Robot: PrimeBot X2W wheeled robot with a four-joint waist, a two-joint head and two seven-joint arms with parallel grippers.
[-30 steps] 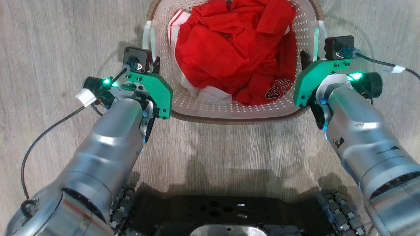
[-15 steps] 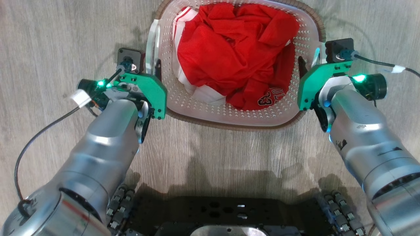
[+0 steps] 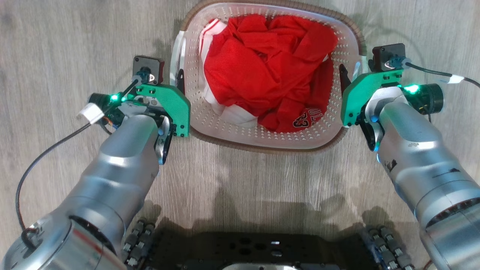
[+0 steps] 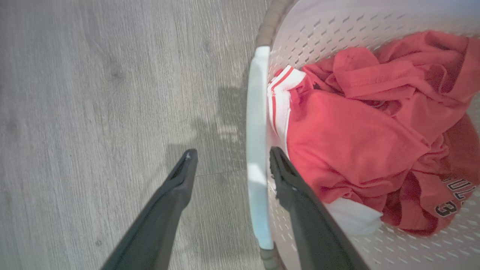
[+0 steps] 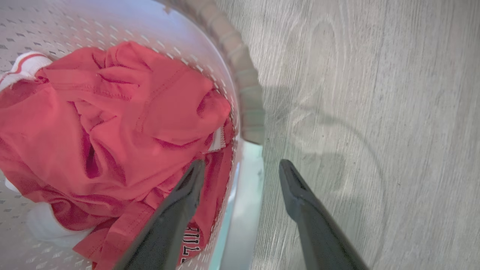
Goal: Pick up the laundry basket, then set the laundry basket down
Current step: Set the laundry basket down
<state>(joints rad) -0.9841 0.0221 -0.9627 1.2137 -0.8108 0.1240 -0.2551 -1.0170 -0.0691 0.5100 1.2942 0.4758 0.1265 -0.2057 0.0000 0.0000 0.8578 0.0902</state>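
Basket (image 3: pixel 240 129) sits on the floor (image 3: pixel 56 56). Left gripper (image 4: pixel 232 155) and right gripper (image 5: pixel 242 165) straddle its handles (image 4: pixel 257 150), fingers (image 4: pixel 176 187) apart, clamping nothing; lift and set-down are seemingly done.

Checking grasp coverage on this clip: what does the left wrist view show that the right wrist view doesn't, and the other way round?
Left wrist view: the left hand, open, with one finger on either side of the laundry basket's white left handle. Right wrist view: the right hand, open, straddling the right handle in the same way. Both: the red jersey piled inside the basket, its brown rim and the grey wood floor.
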